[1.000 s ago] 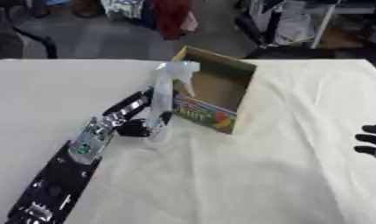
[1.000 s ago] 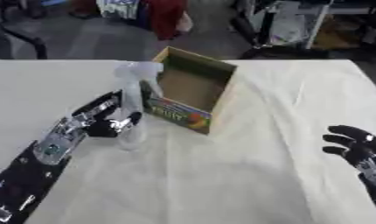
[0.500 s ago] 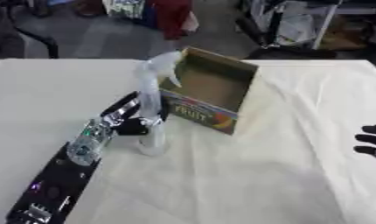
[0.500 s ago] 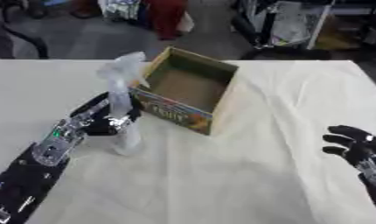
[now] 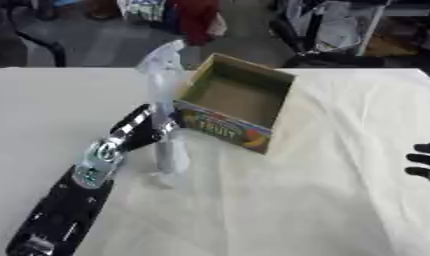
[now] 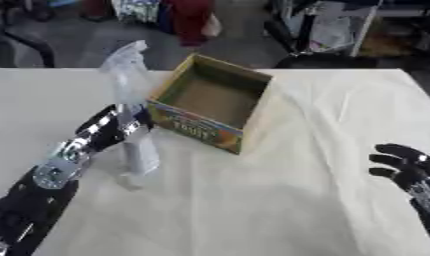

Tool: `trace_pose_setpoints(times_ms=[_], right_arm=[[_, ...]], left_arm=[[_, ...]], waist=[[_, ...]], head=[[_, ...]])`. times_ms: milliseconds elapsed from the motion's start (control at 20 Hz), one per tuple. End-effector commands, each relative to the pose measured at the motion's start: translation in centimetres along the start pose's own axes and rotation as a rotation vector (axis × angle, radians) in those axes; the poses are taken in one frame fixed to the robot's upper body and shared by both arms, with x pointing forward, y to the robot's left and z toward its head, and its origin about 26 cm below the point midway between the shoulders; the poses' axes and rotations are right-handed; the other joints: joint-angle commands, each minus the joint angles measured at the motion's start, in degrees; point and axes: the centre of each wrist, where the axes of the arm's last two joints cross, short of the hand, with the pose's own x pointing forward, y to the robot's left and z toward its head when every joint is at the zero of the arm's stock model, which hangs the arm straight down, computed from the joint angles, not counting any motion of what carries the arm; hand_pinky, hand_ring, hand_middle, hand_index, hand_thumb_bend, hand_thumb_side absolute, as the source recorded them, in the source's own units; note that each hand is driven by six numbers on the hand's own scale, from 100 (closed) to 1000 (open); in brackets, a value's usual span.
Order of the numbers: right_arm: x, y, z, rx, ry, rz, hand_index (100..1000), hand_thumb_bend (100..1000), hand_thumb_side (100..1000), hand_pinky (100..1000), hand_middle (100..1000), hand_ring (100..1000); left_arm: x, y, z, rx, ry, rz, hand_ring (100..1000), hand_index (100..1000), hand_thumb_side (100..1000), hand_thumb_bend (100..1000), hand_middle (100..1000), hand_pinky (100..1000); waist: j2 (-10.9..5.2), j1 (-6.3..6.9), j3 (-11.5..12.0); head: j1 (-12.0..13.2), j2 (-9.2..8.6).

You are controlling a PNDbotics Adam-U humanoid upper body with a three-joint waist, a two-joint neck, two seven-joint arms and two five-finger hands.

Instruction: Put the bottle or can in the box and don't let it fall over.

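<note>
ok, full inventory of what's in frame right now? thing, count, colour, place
spray bottle: 1, clear with a pale trigger head, upright, just left of the box, held by the left hand
cardboard box: 1, brown with a colourful fruit print on the front, open top, nothing visible inside, centre of the table
table: 1, covered in a cream cloth
background clutter: dark chairs and racks, something red, beyond the far edge
left hand: black and silver, fingers curled round the spray bottle's middle
right hand: black, open, idle at the right edge
</note>
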Motion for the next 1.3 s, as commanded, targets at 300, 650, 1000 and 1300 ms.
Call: trace_pose_setpoints(times_ms=[300, 650, 1000, 1300], right_arm=[[0.6, 0.9, -2.3, 0.081, -0.058, -0.033, 839, 100, 563, 779, 817, 836], [1.9, 2.8, -6.8, 0.254, -0.174, -0.063, 837, 100, 545, 780, 817, 836], [3.8, 4.2, -10.4, 0.399, -0.277, -0.059, 834, 100, 534, 781, 817, 836], [4.0, 4.2, -10.6, 0.404, -0.281, -0.056, 827, 100, 534, 780, 815, 836]], left_arm=[[4.9, 6.5, -2.0, 0.16, -0.145, -0.128, 452, 542, 672, 100, 170, 410], [7.4, 12.1, -1.1, 0.317, -0.201, -0.266, 503, 595, 672, 100, 227, 483], [9.7, 16.0, 0.6, 0.426, -0.303, -0.545, 800, 844, 565, 100, 579, 704], [8.8, 15.5, 1.2, 0.32, -0.22, -0.824, 1000, 1000, 854, 100, 954, 946]], waist=[[0.38, -0.24, -4.17], [3.85, 0.9, -12.63], [6.69, 3.29, -18.92], [6.72, 3.71, -18.79]], head=[[3.67, -1.57], [11.68, -5.67], [18.37, -9.2], [17.83, -9.59]])
